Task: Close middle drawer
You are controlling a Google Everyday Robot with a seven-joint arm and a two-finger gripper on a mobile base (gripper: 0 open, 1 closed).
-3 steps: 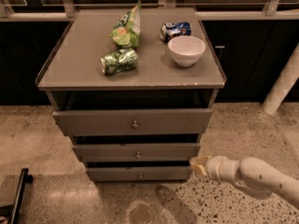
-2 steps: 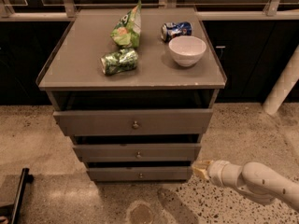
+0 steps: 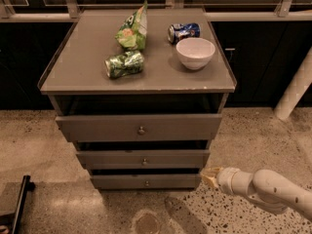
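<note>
The closing looked not yet done. The grey-brown wooden middle drawer (image 3: 117, 159), a wide, low panel with a small round metal knob (image 3: 144, 162), lay up and to the left of the gripper with a dark gap showing above its front, so it seemed to stand a little out from the cabinet. The cream-tipped gripper (image 3: 210, 177) hung low, just beside the right end of the slim bottom drawer (image 3: 146, 181) and below the middle drawer's right corner, touching neither as far as could be seen. Whether it was open or closed could not be told. By my reckoning it had yet to rise to the front panel and push it home.

On the smooth, matte grey cabinet top (image 3: 78, 77), far up and left of the gripper, lay a crumpled, shiny green metal can (image 3: 125, 64) on its side. A crinkled green foil snack bag (image 3: 132, 28) stood behind it. The taller top drawer (image 3: 97, 127) jutted furthest out. Almost straight above the gripper were a dented blue can (image 3: 184, 32), also on its side, and a glossy round white bowl (image 3: 195, 52). To its right ran the smooth, rounded white arm (image 3: 265, 189) over the speckled stone floor (image 3: 243, 130).
</note>
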